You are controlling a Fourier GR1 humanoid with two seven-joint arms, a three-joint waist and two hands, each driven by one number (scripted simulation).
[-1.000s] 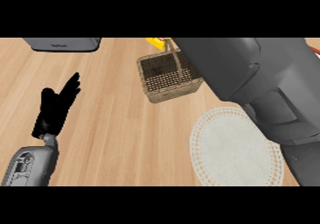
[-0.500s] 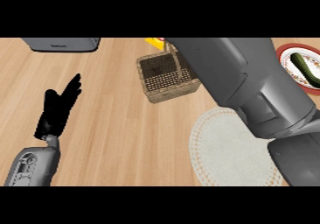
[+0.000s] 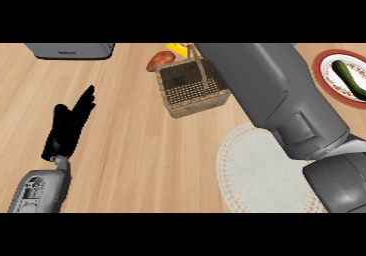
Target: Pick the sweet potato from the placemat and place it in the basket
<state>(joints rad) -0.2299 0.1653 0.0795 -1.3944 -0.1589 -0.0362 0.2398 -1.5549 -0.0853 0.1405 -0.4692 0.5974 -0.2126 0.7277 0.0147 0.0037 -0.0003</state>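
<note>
The reddish-brown sweet potato (image 3: pixel 160 61) shows just past the far left corner of the woven basket (image 3: pixel 193 87), outside its rim. The round pale placemat (image 3: pixel 252 170) lies at the lower right with nothing visible on it, partly under my right forearm (image 3: pixel 282 95). That grey forearm crosses from the lower right up to the top edge, covering the basket's right side; the right hand itself is out of sight. My left hand (image 3: pixel 68 125) rests open at the left, fingers straight, holding nothing.
A plate (image 3: pixel 326 62) carrying a green cucumber (image 3: pixel 350 80) sits at the right edge. A grey appliance (image 3: pixel 68 50) stands at the top left. A yellow object (image 3: pixel 178 48) peeks out behind the basket.
My right arm has shifted leftward, uncovering the plate. The sweet potato now shows by the basket's far left corner, where it was not seen before. The left hand stayed still.
</note>
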